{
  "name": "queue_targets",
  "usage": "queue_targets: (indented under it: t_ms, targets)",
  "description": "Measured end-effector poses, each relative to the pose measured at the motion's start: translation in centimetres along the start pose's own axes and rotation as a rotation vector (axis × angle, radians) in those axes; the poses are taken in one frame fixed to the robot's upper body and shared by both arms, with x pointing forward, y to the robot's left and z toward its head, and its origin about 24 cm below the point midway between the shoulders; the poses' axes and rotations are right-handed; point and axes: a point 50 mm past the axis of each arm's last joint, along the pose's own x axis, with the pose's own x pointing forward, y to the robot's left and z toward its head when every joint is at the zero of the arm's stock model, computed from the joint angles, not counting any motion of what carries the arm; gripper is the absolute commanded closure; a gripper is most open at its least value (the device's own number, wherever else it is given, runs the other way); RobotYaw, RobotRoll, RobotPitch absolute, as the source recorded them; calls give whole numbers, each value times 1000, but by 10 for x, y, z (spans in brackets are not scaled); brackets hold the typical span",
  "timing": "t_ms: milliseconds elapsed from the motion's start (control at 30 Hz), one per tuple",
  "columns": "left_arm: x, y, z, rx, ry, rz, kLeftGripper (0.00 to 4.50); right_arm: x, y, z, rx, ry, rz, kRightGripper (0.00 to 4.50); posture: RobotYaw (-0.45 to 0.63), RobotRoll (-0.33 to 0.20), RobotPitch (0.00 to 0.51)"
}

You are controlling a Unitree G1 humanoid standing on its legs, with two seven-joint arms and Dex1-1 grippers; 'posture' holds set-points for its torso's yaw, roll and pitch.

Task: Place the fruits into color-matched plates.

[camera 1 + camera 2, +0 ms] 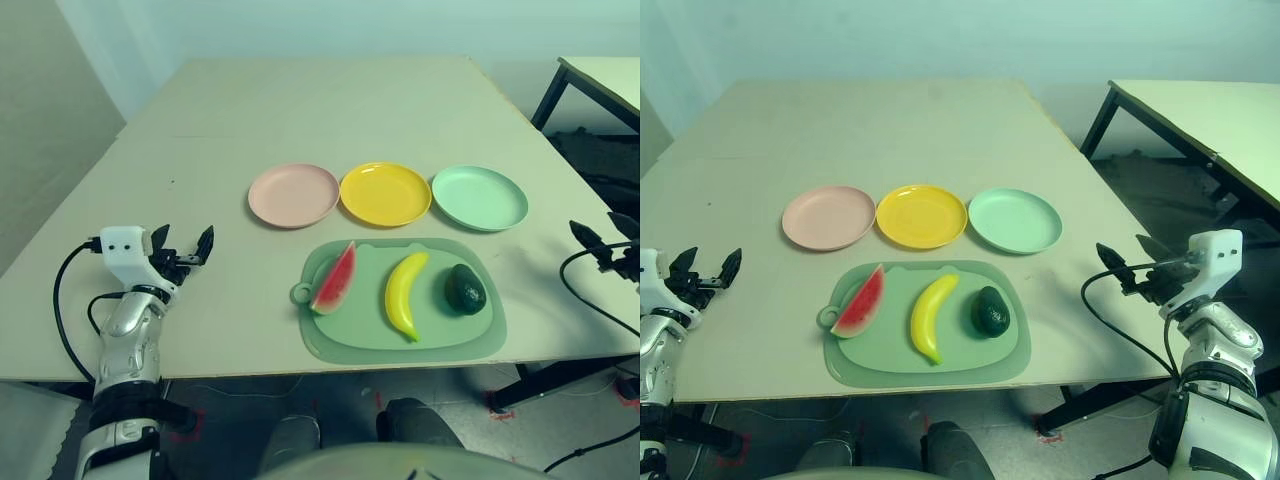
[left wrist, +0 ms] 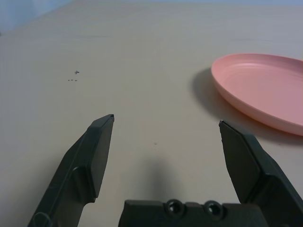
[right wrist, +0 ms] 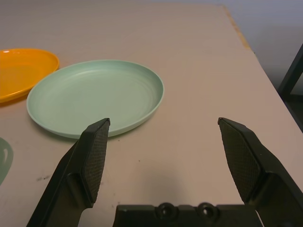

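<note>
Three fruits lie side by side on the pale green mat (image 1: 345, 335) near me: the watermelon wedge (image 1: 335, 279) toward my left, the banana (image 1: 404, 293) in the middle, the avocado (image 1: 465, 288) toward my right. Just beyond the mat sit the pink plate (image 1: 294, 194), the yellow plate (image 1: 385, 193) and the mint green plate (image 1: 480, 197) in a row, each roughly behind its matching fruit. Nothing is in a plate yet, so I judge the task not begun.

My left gripper (image 1: 184, 247) hovers over bare table well to the left of the mat, fingers spread wide and empty. My right gripper (image 1: 1125, 265) waits above the table near its right edge, likewise spread and holding nothing.

For a clean first pick, I would take the watermelon with my left, coming down over its flat red faces rather than the curved rind, closing gently so it does not squirt out. The avocado suits my right; being round, it may roll, so I should centre on it.
</note>
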Motion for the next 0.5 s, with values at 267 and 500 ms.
queue_targets:
  t_ms: [267, 500]
  targets:
    - [-2, 6, -2, 8, 11, 2, 0, 2, 2, 0, 0, -5, 9, 28, -107, 0, 15]
    - [-3, 13, 1, 21, 10, 6, 0, 0, 3, -1, -5, -3, 17, 28, -96, 0, 11]
